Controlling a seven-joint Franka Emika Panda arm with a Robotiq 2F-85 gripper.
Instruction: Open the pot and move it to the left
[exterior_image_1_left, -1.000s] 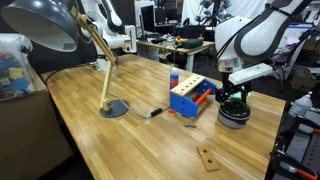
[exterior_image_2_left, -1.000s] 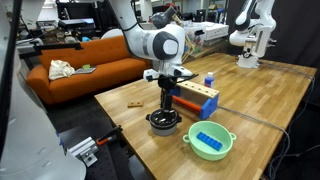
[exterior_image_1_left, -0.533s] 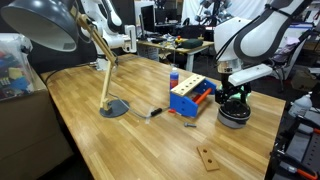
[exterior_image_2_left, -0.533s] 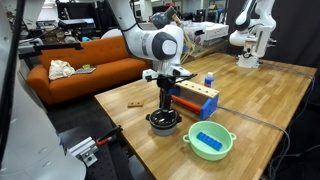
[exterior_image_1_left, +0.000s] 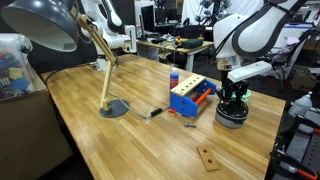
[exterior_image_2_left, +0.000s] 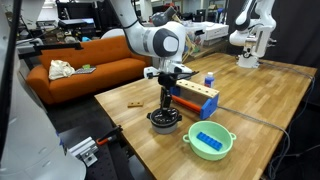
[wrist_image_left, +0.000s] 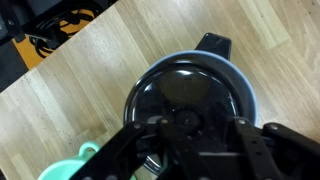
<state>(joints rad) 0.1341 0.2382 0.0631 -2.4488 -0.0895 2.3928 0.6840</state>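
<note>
Pot, squat, round and grey, sits lidded beneath the pincer, whose grip cannot be told.

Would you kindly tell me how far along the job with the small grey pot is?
Done: nothing yet; the dark round lid covers the small squat grey pot. In hand: the gripper is down over the lid. Left: lifting it off, then shifting the pot left.
</note>
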